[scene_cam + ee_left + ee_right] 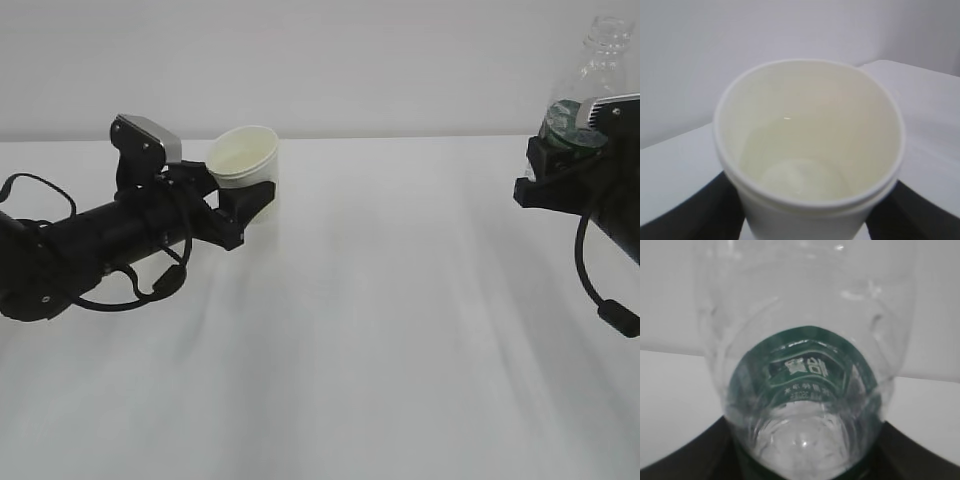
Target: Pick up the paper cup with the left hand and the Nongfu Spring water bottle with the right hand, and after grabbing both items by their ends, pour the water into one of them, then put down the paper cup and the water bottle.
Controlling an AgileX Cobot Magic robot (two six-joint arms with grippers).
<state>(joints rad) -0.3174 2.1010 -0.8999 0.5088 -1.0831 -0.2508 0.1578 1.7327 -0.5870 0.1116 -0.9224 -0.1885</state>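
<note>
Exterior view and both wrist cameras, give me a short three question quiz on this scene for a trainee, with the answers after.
1. True or false: the cup is gripped by the left gripper.
2. Multiple choice: where is the bottle in the exterior view? A) lying on the table B) held up at the far right by the right gripper C) inside the cup
3. Fill in: the bottle's label is dark ____ with white print.

Key
1. True; black fingers sit on both sides of the cup in the left wrist view.
2. B
3. green
</note>
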